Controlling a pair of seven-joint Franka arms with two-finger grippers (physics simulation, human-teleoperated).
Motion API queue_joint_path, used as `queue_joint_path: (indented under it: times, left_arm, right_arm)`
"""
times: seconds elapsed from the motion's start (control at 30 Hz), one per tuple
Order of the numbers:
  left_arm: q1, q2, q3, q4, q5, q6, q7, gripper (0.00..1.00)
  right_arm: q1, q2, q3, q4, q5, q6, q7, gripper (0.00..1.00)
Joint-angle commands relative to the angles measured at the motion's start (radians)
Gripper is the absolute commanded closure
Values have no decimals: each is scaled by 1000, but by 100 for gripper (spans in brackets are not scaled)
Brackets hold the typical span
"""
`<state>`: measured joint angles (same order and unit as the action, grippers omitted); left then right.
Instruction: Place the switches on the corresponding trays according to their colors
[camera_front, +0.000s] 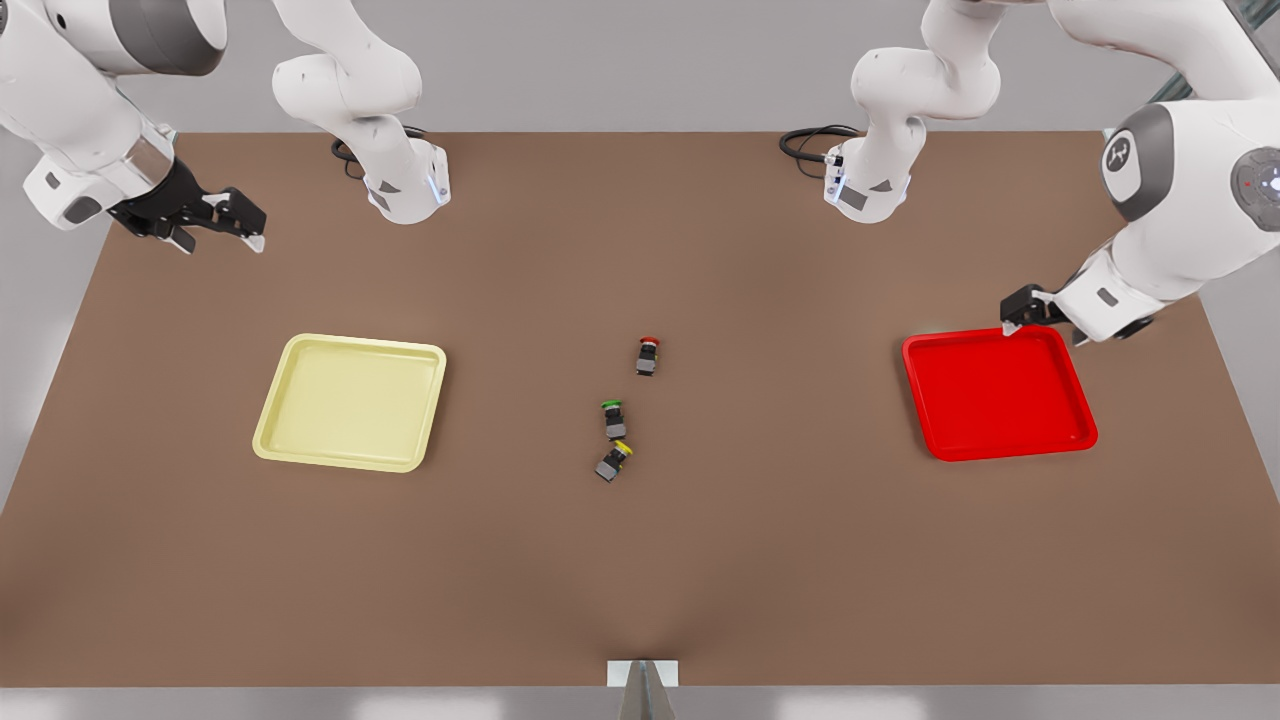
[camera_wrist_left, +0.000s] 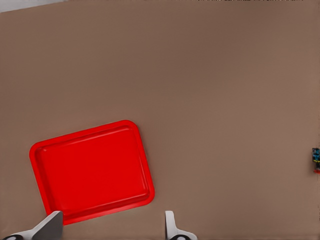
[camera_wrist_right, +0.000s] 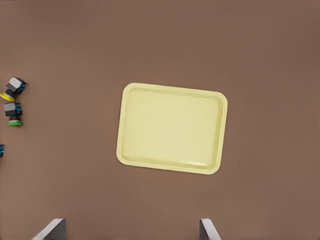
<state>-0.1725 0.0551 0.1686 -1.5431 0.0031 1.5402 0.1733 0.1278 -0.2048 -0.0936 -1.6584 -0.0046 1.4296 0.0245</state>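
Observation:
Near the table's middle, the red-capped switch (camera_front: 648, 356) (camera_wrist_left: 316, 159) lies farthest back, and the yellow-capped switch (camera_front: 613, 461) (camera_wrist_right: 14, 87) lies nearest the front. The pale yellow tray (camera_front: 350, 402) (camera_wrist_right: 171, 128) sits on the front view's left and the red tray (camera_front: 997, 393) (camera_wrist_left: 92, 170) on its right; both hold nothing. My left gripper (camera_front: 1015, 318) (camera_wrist_left: 111, 222) hovers open over the red tray's back corner. Well behind the yellow tray, at the table's back left corner, my right gripper (camera_front: 245, 225) (camera_wrist_right: 132, 227) hangs open. Nothing is between either pair of fingers.
A green-capped switch (camera_front: 614, 419) (camera_wrist_right: 12, 114) lies between the two others, close to the yellow-capped one. Both arm bases (camera_front: 405, 185) (camera_front: 868, 190) stand at the table's back edge with cables. A small grey fixture (camera_front: 643, 680) sits at the front edge.

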Motion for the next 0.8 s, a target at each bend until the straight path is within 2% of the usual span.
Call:
queue_joint_path:
  times: [0.0, 0.17, 0.2, 0.27, 0.33, 0.37, 0.43, 0.47, 0.53, 0.6, 0.63, 0.7, 0.77]
  left_arm:
    - [14, 0, 0, 0, 1, 0, 0, 0]
    - [13, 14, -15, -35, -32, 31, 11, 0]
    - [10, 12, -17, -37, -58, 67, 11, 0]
    - [2, 14, -76, -71, -63, 98, -3, 0]
    - [2, 17, -168, -117, -63, 103, -6, 0]
    - [2, 17, -244, -155, -63, 124, -24, 0]
    - [-15, 80, -362, -164, -57, 202, -250, 0]
    - [-16, 129, -460, -163, -11, 247, -388, 0]
    - [-16, 256, -613, -131, 89, 310, -629, 0]
    - [-16, 342, -716, -123, 172, 396, -801, 0]
    - [-16, 367, -750, -124, 187, 428, -839, 1]
    - [-28, 391, -765, -123, 189, 462, -891, 1]
    - [-59, 448, -765, -112, 235, 497, -994, 1]
  right_arm:
    - [-1, -1, 0, -1, 0, 0, 0, 0]
    - [12, 22, 6, 19, 8, 14, -8, 0]
    - [12, 47, 32, 32, 60, 15, -34, 0]
    - [12, 153, 152, 135, 60, 9, -113, 0]
    - [12, 243, 242, 180, 63, 14, -193, 0]
    - [12, 329, 296, 252, 60, 14, -420, 0]
    - [29, 494, 371, 273, 37, 201, -920, 0]
    - [107, 605, 379, 374, -64, 207, -1110, 0]
    - [222, 732, 376, 379, -104, 359, -1115, 0]
    - [227, 823, 376, 379, -101, 411, -1112, 0]
    - [227, 867, 376, 390, -100, 465, -1114, 0]
    - [253, 995, 377, 508, -101, 500, -1123, 0]
    - [263, 1055, 377, 531, -100, 580, -1120, 0]
